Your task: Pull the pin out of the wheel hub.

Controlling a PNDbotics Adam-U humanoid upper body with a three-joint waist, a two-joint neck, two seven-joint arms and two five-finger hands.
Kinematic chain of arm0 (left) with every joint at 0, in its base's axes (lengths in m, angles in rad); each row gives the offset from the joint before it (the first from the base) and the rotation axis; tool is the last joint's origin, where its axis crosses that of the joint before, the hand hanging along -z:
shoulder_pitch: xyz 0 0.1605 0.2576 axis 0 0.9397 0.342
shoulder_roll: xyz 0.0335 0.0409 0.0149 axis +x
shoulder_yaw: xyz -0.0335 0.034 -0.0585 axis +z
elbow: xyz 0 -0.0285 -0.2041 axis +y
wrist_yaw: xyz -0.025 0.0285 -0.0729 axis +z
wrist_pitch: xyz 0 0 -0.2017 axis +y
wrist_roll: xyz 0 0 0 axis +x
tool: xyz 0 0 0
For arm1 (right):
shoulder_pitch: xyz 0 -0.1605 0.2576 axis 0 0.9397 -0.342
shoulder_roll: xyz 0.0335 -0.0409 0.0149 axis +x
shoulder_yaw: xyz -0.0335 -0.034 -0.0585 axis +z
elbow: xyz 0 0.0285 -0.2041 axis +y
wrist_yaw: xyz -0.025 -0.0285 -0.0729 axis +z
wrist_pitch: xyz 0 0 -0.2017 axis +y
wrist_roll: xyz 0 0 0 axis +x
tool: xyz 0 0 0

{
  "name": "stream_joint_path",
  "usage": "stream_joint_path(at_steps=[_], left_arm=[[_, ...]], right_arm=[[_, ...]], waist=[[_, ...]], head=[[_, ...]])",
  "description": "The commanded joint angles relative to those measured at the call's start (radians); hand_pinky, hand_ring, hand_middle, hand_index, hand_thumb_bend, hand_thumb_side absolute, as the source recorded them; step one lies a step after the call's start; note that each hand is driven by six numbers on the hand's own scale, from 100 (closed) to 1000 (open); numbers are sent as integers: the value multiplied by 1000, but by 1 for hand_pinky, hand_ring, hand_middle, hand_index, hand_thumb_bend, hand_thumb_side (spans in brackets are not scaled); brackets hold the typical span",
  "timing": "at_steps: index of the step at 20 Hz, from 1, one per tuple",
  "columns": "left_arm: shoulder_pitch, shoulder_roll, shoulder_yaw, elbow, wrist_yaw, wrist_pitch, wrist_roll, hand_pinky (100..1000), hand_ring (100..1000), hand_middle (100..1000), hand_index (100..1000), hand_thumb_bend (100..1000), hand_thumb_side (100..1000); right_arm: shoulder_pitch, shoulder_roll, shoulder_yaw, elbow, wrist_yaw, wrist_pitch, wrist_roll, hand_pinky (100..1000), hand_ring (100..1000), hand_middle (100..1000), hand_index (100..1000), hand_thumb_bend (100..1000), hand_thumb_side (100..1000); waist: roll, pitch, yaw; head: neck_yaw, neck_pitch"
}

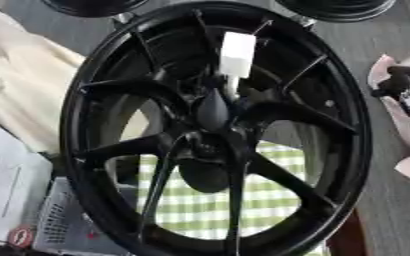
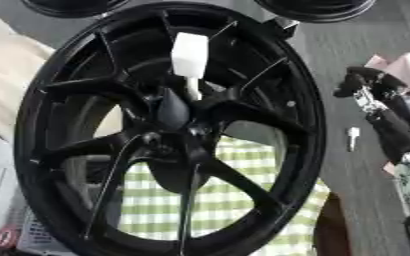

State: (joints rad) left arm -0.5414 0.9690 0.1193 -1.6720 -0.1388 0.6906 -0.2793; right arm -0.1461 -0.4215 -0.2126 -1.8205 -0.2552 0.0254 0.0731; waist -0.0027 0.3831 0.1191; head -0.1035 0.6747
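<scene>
The pin (image 1: pixel 236 60), white with a blocky head and a thin stem, stands in the centre of the black wheel (image 1: pixel 95 90), its stem running down into the hub among the spokes. The wheel stands tilted and fills most of the view, with a green checked cloth (image 1: pixel 200 205) showing through its lower gaps.

Neither of the 2 hands is on the pin. The right hand (image 2: pixel 366 82) hangs well off to the wheel's right, dark fingers curled, but I cannot tell whether they hold anything. The left hand shows in neither view.

The pull looks not yet begun. Next, a hand must reach the white head, close on it and draw it out along the stem's line.
</scene>
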Motion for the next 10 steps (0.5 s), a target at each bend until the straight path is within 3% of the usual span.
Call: stream_joint_path(at_steps=[1, 6, 10], left_arm=[[11, -5, 106, 53, -16, -22, 58, 708, 762, 633, 737, 756, 629], [-50, -102, 228, -46, 65, -109, 147, 675, 714, 572, 689, 685, 591], [-54, -210, 192, -161, 136, -180, 218, 662, 690, 551, 676, 646, 568]], right_arm=[[-7, -11, 2, -16, 2, 2, 3, 966, 675, 604, 771, 327, 492], [-21, -5, 13, -12, -5, 4, 15, 966, 675, 604, 771, 326, 492], [-37, -18, 24, -25, -15, -5, 28, 965, 674, 603, 771, 322, 488]], waist=[[1, -25, -8], [-5, -25, -24], [-16, -24, -39]], head=[[18, -12], [41, -11], [48, -22]])
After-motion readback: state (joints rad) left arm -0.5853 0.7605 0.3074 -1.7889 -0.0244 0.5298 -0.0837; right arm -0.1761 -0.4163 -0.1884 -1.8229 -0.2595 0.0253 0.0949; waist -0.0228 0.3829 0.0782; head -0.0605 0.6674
